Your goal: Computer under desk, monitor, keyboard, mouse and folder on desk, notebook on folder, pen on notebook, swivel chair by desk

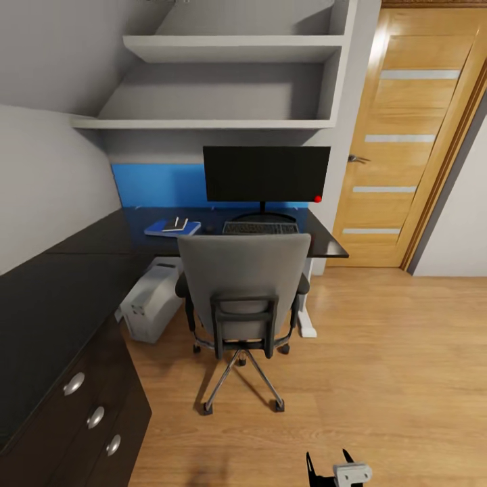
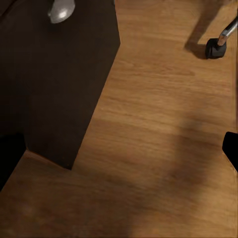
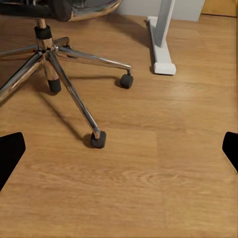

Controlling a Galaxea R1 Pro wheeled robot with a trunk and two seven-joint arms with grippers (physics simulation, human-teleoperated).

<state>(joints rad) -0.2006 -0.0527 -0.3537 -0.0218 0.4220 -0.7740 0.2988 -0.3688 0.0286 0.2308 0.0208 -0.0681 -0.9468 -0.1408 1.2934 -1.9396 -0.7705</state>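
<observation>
While the chair [image 1: 243,284] stood tucked against the surface [image 1: 101,237], folder [image 1: 172,228], notebook and pen lay stacked left of the keyboard [image 1: 260,228]. Both tools hung released over bare floor. A final check should confirm the mouse beside the keyboard.

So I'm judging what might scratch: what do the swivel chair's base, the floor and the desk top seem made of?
The swivel chair base looks like polished chrome metal, its legs bright and reflective, ending in black, probably plastic, casters. The floor looks like satin-finished wood planks or laminate, with visible grain and seams. The desk top is smooth matte black, possibly laminate.
</observation>
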